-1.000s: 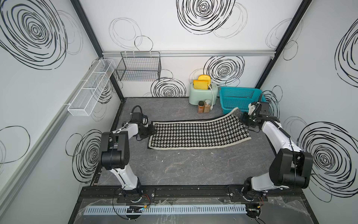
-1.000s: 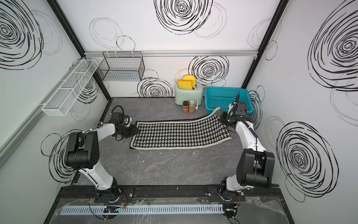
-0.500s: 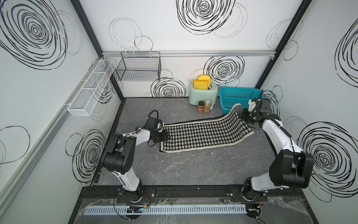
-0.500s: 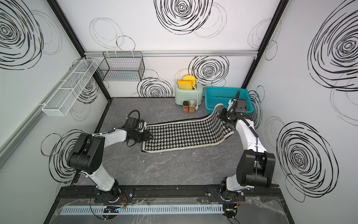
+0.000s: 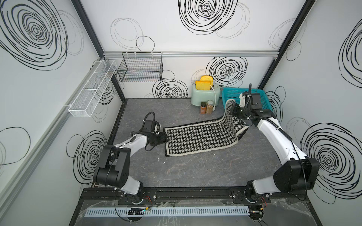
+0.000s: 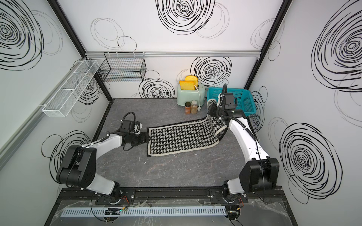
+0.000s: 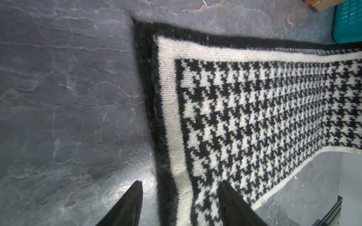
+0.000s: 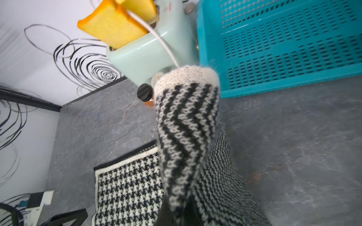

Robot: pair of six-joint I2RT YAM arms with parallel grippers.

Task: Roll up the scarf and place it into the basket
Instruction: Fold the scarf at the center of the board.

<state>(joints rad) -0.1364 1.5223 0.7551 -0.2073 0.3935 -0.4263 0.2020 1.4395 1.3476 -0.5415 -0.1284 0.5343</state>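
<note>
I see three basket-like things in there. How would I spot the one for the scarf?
Look in the far right corner, beside the mint toaster. The basket stands on the tabletop there: teal plastic with perforated sides, unlike the black wire basket and white mesh rack hanging on the walls.

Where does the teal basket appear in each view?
Top view: basket in the back right corner, beside the toaster.
Top view: basket, same corner.
Left wrist: teal sliver beyond the scarf.
Right wrist: large, behind the lifted scarf end.
Shared landmark: the scarf.
</note>
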